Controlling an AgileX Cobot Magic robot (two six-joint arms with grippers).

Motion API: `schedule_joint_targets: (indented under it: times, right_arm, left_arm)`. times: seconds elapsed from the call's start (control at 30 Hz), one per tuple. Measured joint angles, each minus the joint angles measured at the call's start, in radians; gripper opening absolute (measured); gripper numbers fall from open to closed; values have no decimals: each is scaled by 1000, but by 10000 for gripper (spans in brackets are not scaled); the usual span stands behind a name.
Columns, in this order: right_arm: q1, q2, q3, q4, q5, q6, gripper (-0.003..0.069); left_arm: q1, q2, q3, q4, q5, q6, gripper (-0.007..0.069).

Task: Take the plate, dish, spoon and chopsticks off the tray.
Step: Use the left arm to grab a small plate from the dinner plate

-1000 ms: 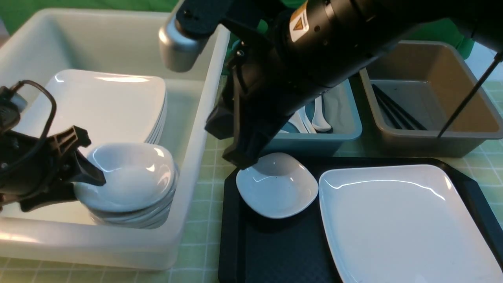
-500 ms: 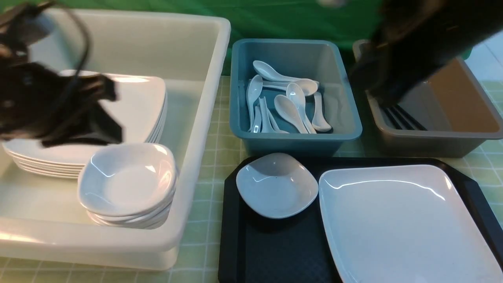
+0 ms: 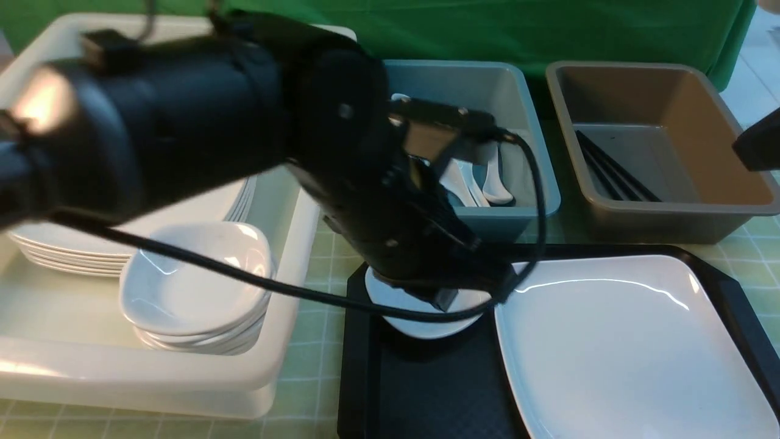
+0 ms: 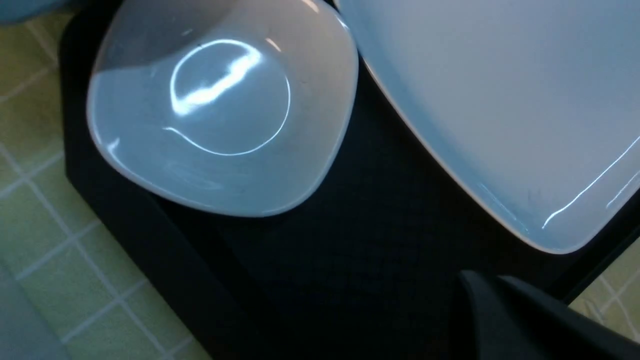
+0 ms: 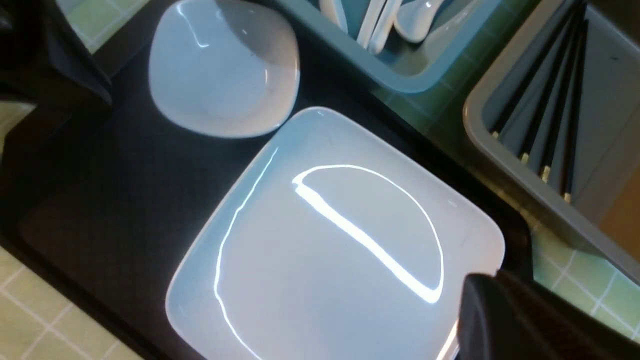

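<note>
White glossy dish [image 4: 220, 110] sits at the far left corner of the black tray [image 3: 420, 390], just beside the plate [image 3: 621, 341]. My left end effector [image 4: 525, 320] hangs near it, closed together and empty; the right end effector [image 5: 520, 320] is closed too. If I descend like this, I think it pushes the dish into the plate instead of gripping the rim.

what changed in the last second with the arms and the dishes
The left end effector left the dish stack in the white tub, closed, and swung right over the tray by the small dish. The right arm pulled back rightward. The plate, small dish, spoons and chopsticks stayed put.
</note>
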Motion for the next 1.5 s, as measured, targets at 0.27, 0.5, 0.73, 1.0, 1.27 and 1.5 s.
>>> schedule_joint_targets:
  times: [0.27,0.5,0.73,1.0,1.27,1.5]
  right_arm:
    - [0,0,2,0,0,32,-6]
    - [0,0,2,1,0,56,-6]
    - [0,0,2,2,0,57,-6]
    - [0,0,2,2,0,57,-5]
    - [0,0,2,4,-3,57,-5]
    - [0,0,2,7,-3,52,-6]
  left_arm:
    - [-4,29,-9,42,-9,46,153]
    - [-13,55,-12,79,-72,122,325]
    - [-82,202,-16,335,-134,119,337]
    - [-84,298,-16,410,-171,99,338]
    - [-84,321,-17,403,-195,99,338]
    - [-84,380,-19,438,-214,102,339]
